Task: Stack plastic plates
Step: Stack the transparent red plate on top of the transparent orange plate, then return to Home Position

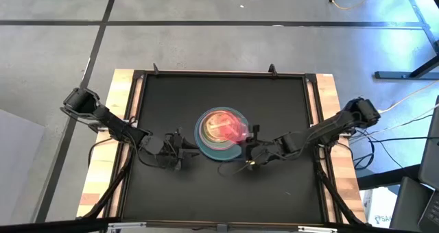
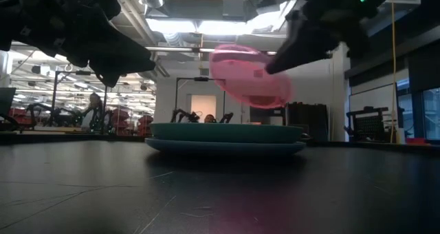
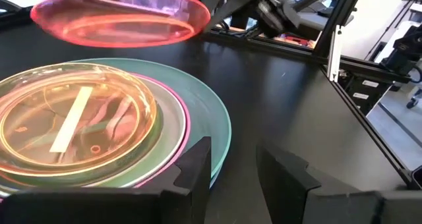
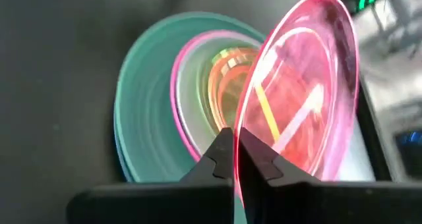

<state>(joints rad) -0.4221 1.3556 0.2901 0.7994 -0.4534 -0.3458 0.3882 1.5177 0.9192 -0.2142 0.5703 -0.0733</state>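
A stack of plastic plates sits mid-table: large grey-blue at the bottom, teal, pink, pale-mint, and small translucent ones, with an amber one on top. My right gripper is shut on a magenta plate that hangs tilted above the stack's right side. My left gripper is open, just left of the stack, its fingertips near the teal rim and touching nothing. My right gripper pinches the magenta plate's rim between its two fingers, at the edge on the table's right side. The fingers come in from the right, slanting down. The plate is lifted clear of the stack and tilted, its far edge highest.
The black mat is framed by a metal rail and wooden strips at the sides. Open mat lies around the stack. Cables run off the table's right side.
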